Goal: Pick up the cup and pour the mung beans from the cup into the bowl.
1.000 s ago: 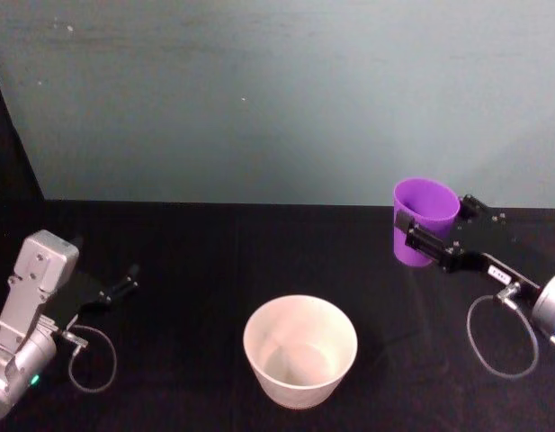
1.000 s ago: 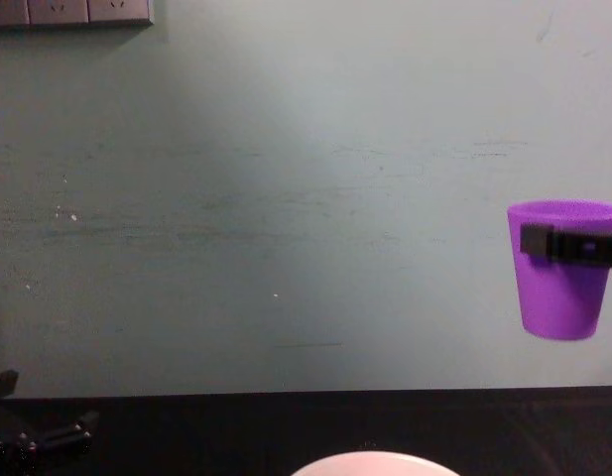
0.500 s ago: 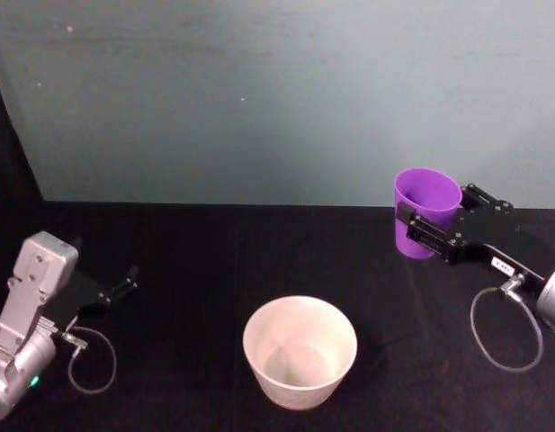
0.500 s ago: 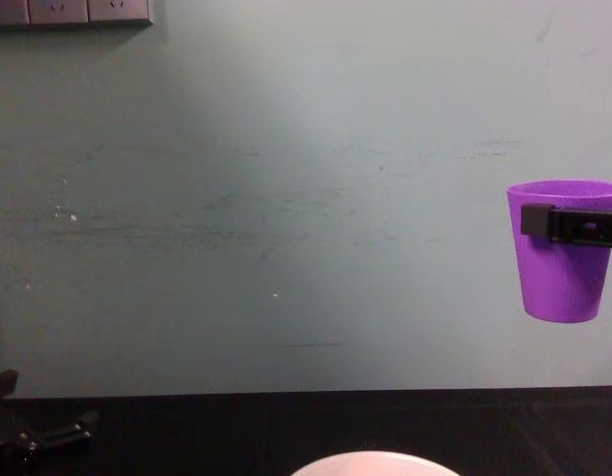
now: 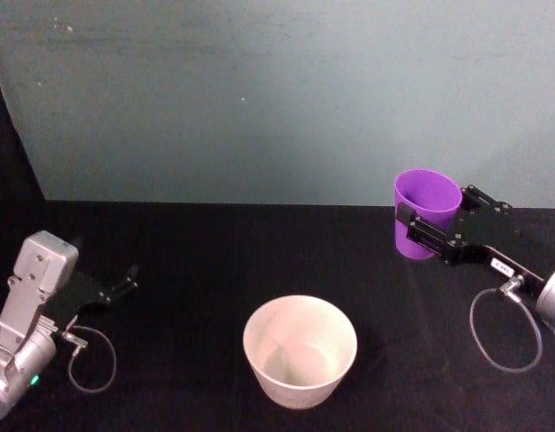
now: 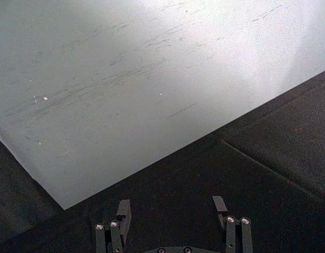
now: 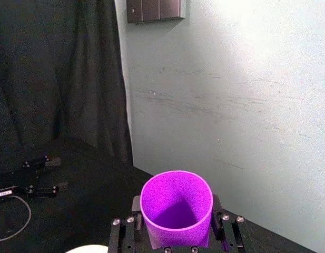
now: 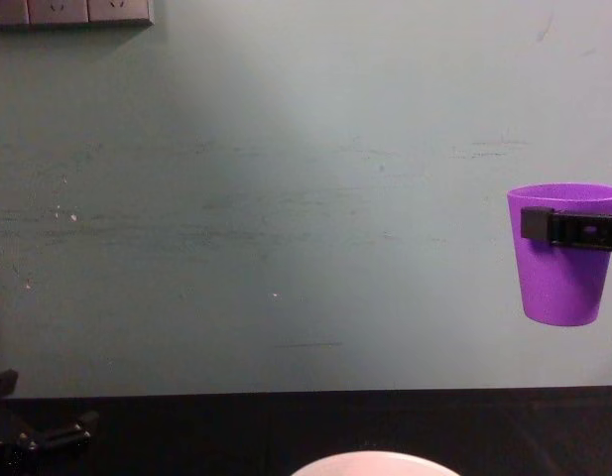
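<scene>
The purple cup (image 5: 424, 211) hangs upright in the air at the right, above the black table, with my right gripper (image 5: 432, 236) shut on its upper wall. From the side, the cup (image 8: 560, 268) is level, with a black finger (image 8: 568, 226) across it just under the rim. The right wrist view looks into the cup (image 7: 176, 207); its inside looks purple and I see no mung beans. The white bowl (image 5: 299, 351) stands at the table's front middle, left of and below the cup; its rim (image 8: 375, 461) also peeks in low in the chest view. My left gripper (image 5: 122, 286) rests open at the far left.
A pale green wall (image 5: 277, 99) rises right behind the black table (image 5: 196, 261). Cable loops (image 5: 504, 331) hang by each wrist. A dark curtain (image 7: 57, 79) and wall sockets (image 7: 154, 9) lie beyond the left side. Bare tabletop separates bowl and grippers.
The right gripper has lifted the cup slightly and brought it from a slight tilt to upright, then held nearly still. The left arm and the bowl have not moved.
</scene>
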